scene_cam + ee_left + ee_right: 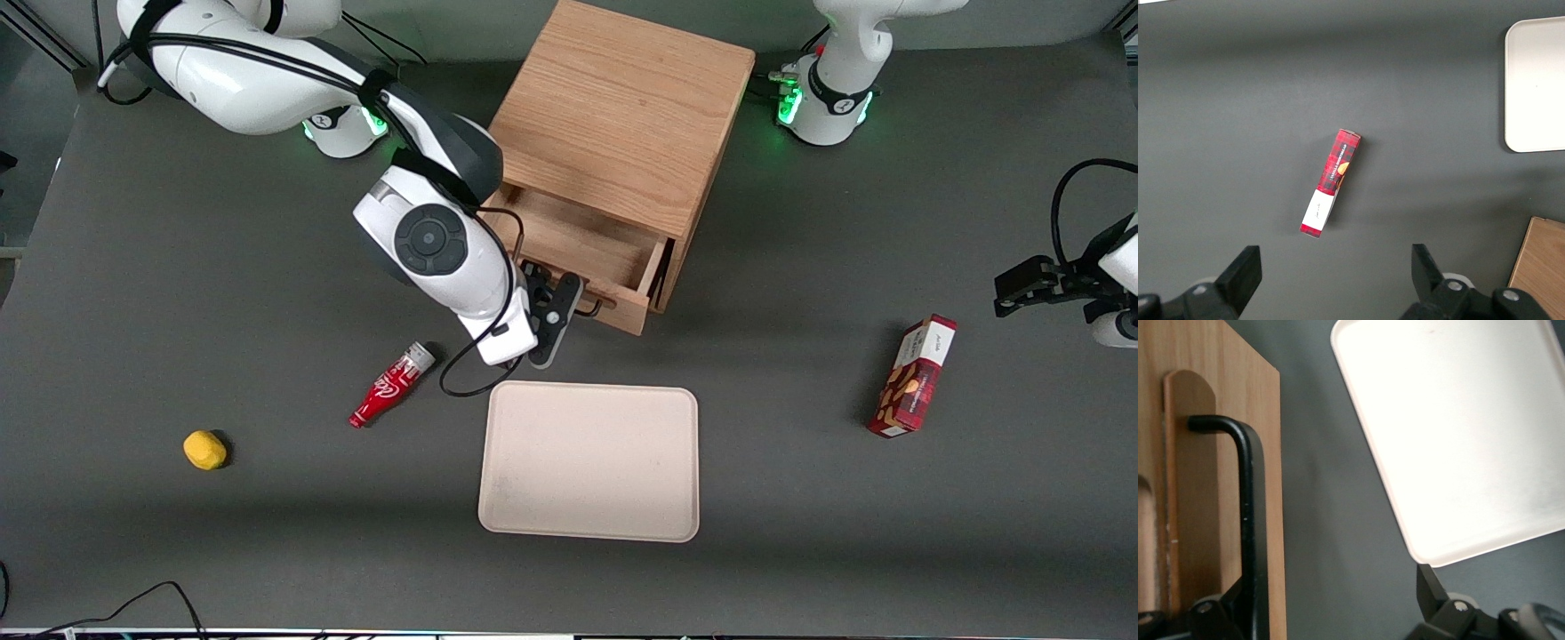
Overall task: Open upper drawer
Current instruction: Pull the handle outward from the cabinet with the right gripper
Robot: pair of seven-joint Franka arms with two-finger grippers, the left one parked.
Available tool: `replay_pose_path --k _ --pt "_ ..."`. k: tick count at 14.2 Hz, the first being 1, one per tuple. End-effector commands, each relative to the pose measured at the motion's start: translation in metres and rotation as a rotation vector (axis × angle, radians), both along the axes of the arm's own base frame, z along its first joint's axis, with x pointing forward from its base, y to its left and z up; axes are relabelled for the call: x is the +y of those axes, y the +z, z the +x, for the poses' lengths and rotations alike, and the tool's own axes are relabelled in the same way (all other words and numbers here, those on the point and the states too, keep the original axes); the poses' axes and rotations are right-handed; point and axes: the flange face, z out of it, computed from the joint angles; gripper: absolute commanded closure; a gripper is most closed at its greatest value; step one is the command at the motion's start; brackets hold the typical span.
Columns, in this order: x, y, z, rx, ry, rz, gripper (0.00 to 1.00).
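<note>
One light oak upper drawer (582, 244) of the boxy cabinet (622, 116) sits partly pulled out at frame centre; the end effector (569, 307) straddles its black wire handle (1245, 513), fingers spread wide. Pulling seems underway; next, draw farther toward the cream tray (589, 460).

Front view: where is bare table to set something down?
Bare between the tray and the snack box, and between the lemon and the bottle. Crowded where the gripper sits at the upper drawer handle.
</note>
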Motion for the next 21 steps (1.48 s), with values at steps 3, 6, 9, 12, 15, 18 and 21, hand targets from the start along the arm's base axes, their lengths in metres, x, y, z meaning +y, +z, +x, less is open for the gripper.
replay_pose_path --k 3,6,9,12,15,18,21 --pt "-0.022 0.007 0.037 -0.090 0.025 0.008 0.00" --pt "-0.044 0.004 0.060 -0.140 -0.006 0.008 0.00" --pt "-0.062 0.005 0.078 -0.182 -0.027 0.027 0.00" --pt "-0.080 0.008 0.094 -0.208 -0.029 0.053 0.00" --pt "-0.082 0.011 0.097 -0.219 -0.031 0.062 0.00" --pt "-0.082 0.019 0.099 -0.199 -0.070 0.110 0.00" --pt "-0.088 0.036 0.101 -0.192 -0.102 0.153 0.00"
